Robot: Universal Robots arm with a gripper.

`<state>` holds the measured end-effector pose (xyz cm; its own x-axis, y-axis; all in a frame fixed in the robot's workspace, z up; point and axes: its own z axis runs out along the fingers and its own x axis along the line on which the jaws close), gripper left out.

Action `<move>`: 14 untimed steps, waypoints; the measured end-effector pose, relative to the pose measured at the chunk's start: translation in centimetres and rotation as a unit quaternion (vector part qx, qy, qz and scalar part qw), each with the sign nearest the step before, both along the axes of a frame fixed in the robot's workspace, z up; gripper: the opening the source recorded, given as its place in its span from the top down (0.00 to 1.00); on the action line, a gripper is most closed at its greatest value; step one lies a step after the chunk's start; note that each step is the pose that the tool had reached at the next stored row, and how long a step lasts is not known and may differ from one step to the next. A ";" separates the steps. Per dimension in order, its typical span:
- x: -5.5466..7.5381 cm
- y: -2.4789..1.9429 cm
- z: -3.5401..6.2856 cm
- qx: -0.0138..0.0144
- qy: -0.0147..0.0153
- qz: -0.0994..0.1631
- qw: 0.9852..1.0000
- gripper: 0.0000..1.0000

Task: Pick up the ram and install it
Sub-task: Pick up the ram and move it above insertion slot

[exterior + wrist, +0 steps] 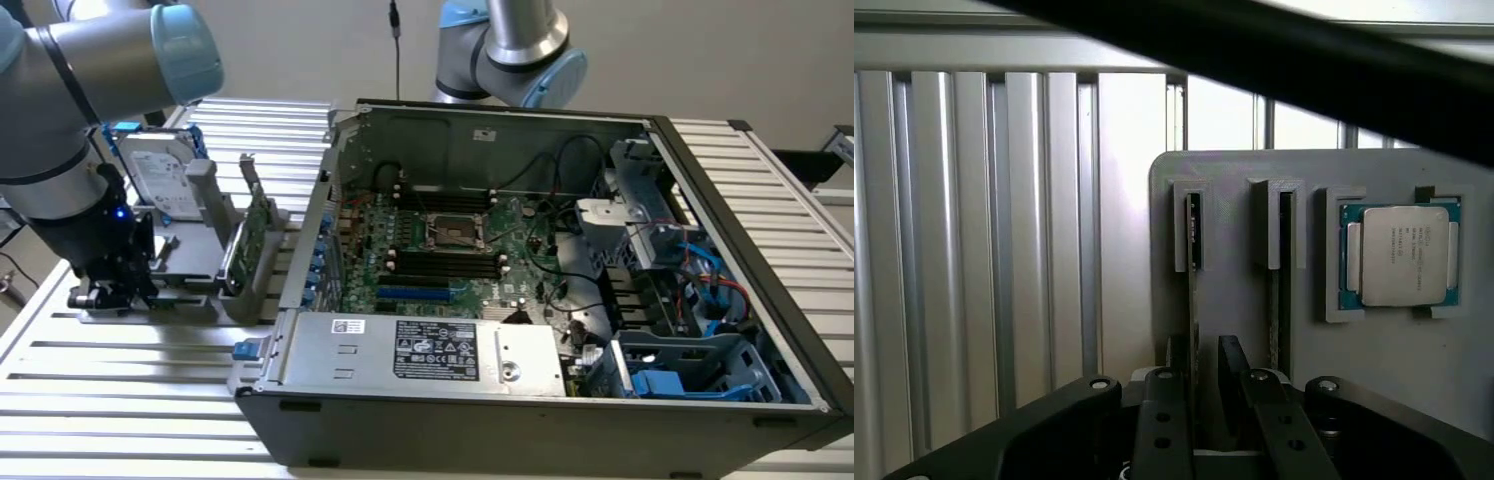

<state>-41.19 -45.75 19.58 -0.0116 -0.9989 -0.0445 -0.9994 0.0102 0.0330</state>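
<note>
Two rams stand on edge in slots of a grey holder (1244, 300). My gripper (1202, 352) is low over the holder and straddles the ram (1194, 262) in one slot. One finger (1176, 362) lies close against it; the other finger (1231, 372) stands a small gap away, so the gripper is only partly open. The second ram (1285, 262) stands in the neighbouring slot. In the exterior view my gripper (112, 290) is down at the holder (180, 300), on the exterior view's left. The motherboard's black memory slots (447, 264) lie inside the open computer case (534, 400).
A processor chip (1400, 256) sits in a pocket of the holder beside the rams. A hard drive (160, 185) and a green card with a metal bracket (250, 250) stand upright on the holder. A second robot arm (514, 50) rises behind the case. Everything rests on a ribbed metal table (134, 400).
</note>
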 end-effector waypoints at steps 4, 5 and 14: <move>0.0 0.02 -0.02 0.000 0.000 -0.001 1.000 0.82; 0.0 0.02 -0.03 0.000 0.000 -0.002 1.000 0.82; 0.0 0.02 -0.02 -0.002 0.000 -0.022 1.000 0.87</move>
